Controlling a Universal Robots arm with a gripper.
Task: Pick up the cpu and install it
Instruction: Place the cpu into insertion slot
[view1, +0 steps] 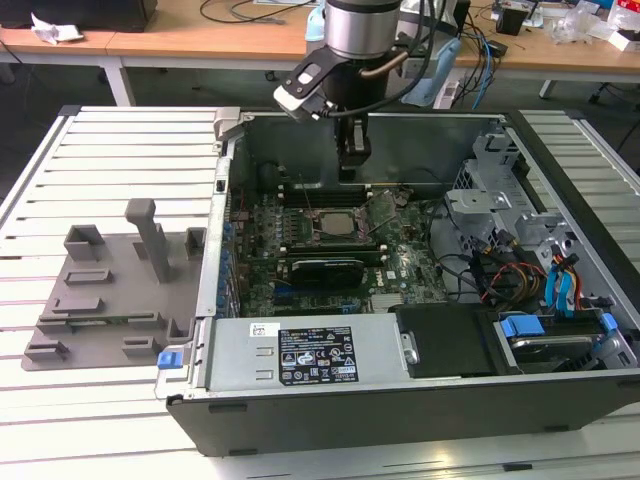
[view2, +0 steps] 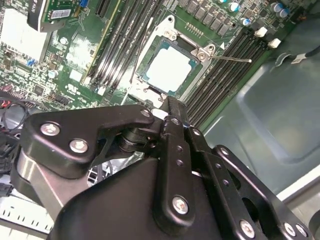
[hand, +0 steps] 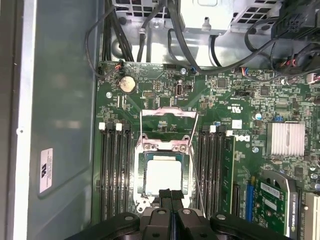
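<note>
The cpu (view1: 338, 222) lies flat in the motherboard socket inside the open computer case, its shiny silver top facing up. Both wrist views show it too, as a bright square inside the socket frame (view2: 169, 67) (hand: 163, 175). The socket's metal load plate (hand: 168, 113) is flipped open and the thin lever (hand: 196, 160) stands loose beside it. My gripper (view1: 349, 172) hangs a little above the board, just off the socket's edge. Its two black fingers are pressed together with nothing between them (view2: 170, 104) (hand: 171, 193).
Memory slots (hand: 114, 165) flank the socket on both sides. A graphics card (view1: 322, 268) lies in front of it, and cables and drive cages (view1: 500, 230) fill the case at the exterior view's right. A grey fixture tray (view1: 110, 290) sits on the slatted table at that view's left.
</note>
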